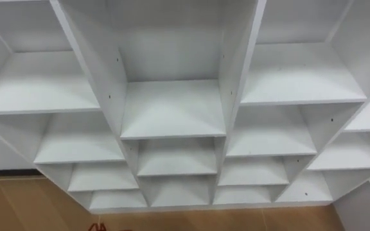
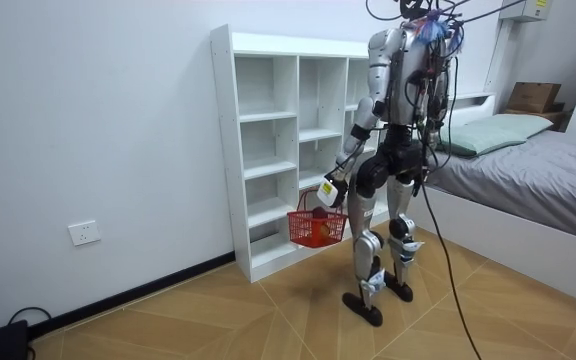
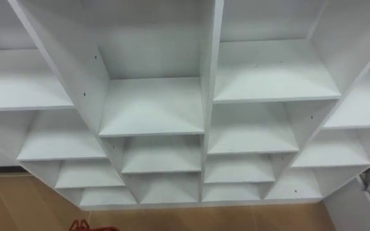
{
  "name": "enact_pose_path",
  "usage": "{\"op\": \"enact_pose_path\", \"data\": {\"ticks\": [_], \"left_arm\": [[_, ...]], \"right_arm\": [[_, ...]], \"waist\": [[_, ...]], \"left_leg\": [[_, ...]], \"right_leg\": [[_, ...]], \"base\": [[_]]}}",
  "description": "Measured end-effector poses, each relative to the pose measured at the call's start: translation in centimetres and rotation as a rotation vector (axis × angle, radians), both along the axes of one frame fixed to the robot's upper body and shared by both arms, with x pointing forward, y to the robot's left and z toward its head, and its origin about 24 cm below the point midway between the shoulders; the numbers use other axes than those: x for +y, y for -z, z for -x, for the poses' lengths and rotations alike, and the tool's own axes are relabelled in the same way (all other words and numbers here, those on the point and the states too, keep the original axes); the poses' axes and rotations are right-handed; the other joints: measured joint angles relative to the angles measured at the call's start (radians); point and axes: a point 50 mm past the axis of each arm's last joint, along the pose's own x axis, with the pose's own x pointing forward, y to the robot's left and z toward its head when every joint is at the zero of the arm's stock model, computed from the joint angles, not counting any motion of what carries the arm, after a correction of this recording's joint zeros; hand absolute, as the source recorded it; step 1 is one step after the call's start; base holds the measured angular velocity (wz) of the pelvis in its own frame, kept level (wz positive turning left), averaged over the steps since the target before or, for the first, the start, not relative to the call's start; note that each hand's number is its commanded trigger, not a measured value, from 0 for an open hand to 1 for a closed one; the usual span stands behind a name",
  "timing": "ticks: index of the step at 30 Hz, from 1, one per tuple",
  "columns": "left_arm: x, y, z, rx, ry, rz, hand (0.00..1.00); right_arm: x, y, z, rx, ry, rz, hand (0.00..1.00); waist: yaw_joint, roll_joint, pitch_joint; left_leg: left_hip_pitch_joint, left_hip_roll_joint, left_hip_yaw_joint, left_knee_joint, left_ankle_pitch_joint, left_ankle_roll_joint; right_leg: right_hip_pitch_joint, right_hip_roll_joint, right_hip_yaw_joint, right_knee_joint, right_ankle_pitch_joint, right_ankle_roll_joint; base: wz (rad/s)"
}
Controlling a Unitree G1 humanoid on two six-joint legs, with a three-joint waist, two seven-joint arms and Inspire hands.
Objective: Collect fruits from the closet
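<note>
While standing upright on the wooden floor [image 2: 218, 320] close before the white closet [image 2: 268, 150], faces its open compartments, back partly toward the room camera. Carries a red basket [image 2: 317, 230] low at the left side, hanging clear of the floor, just in front of the closet's lower shelves. Grips the basket's handle with the left robot hand [image 2: 331, 192], fingers clamped round it as far as the room view lets tell. Holds a dark roundish item [image 2: 319, 212] inside the basket, about at rim height; too small to tell whether fruit. Looks down, in the eye views, onto rows of white shelves split by upright dividers, with a red sliver of the basket at the bottom edge, left of centre. Has a bed [image 2: 538, 170] with a green pillow [image 2: 490, 131] near, on the room view's right.
</note>
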Motion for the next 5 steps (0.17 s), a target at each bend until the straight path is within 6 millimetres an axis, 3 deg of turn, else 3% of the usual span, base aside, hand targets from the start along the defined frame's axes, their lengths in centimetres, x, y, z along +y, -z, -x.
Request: {"op": "enact_pose_path", "data": {"ticks": [5], "left_arm": [[0.00,0.00,-0.04,0.000,0.001,0.000,1.00]], "right_arm": [[-0.05,-0.01,-0.04,0.000,0.006,0.000,0.00]], "waist": [[0.000,0.001,0.0002]], "left_leg": [[0.004,0.002,0.005,0.000,-0.003,-0.001]], "right_leg": [[0.000,0.003,0.010,0.001,0.000,-0.001]], "base": [[-0.05]]}}
